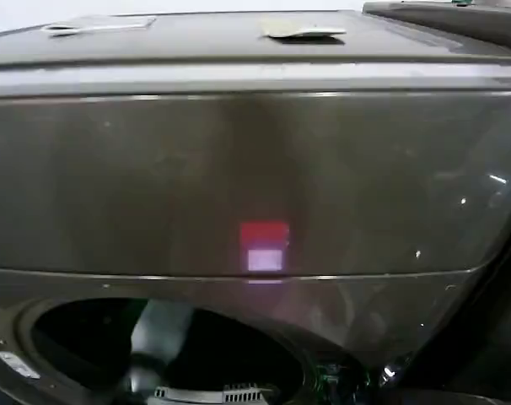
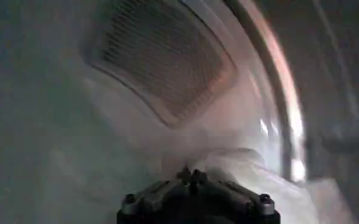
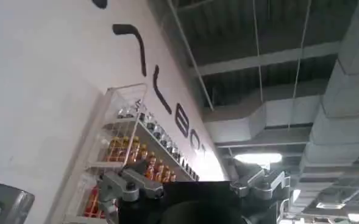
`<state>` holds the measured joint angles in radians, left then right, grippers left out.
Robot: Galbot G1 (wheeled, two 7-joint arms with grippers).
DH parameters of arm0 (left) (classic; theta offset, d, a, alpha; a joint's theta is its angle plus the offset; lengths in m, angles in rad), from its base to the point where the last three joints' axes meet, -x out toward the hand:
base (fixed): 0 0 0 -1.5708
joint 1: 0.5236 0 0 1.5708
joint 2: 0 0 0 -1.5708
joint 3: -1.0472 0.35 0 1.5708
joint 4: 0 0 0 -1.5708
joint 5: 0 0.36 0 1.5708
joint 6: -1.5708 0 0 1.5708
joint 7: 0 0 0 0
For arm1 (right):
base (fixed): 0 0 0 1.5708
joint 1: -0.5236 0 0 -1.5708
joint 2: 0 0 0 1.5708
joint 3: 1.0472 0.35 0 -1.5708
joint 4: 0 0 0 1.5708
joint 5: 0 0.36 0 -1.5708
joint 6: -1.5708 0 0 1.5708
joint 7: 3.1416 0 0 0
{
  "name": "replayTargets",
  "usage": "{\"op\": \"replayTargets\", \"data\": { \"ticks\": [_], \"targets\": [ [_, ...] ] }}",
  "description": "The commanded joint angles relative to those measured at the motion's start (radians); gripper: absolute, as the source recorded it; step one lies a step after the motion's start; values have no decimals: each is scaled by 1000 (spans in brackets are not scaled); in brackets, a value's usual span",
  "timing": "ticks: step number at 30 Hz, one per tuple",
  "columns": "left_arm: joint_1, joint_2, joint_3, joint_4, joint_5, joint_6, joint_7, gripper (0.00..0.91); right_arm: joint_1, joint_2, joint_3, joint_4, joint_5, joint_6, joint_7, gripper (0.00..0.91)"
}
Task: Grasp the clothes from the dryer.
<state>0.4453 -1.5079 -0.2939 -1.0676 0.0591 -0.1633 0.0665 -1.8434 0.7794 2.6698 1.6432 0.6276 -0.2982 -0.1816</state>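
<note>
reaching into dryer (image 1: 239,169) | left gripper (image 2: 194,182) near clothes (image 2: 252,173), seemingly | fingers unclear

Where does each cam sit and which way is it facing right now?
Head: on the robot's head, looking down at the dryer front panel and its round opening; left arm reaches into the drum.
Left wrist: inside the drum, facing the perforated rear vent and the clothes; left end effector at the fabric.
Right wrist: tilted upward at a wall, bottle shelf and ceiling; right end effector idle.
Shared: head and left wrist both show the drum.
</note>
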Motion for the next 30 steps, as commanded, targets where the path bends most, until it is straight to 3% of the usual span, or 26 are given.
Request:
{"op": "replayTargets", "data": {
  "ticks": [1,8,30],
  "targets": [
    [151,-36,-83,-177,-103,-61,-284,0,-1,-2,7,-3,-26,18,23,907],
    [171,-33,-71,-178,-81,-60,-283,0,-16,-10,27,-21,-4,23,46,907],
    [162,-29,-64,-166,-70,-61,-267,0,-40,-18,65,-27,-7,10,34,907]
  ]
}}
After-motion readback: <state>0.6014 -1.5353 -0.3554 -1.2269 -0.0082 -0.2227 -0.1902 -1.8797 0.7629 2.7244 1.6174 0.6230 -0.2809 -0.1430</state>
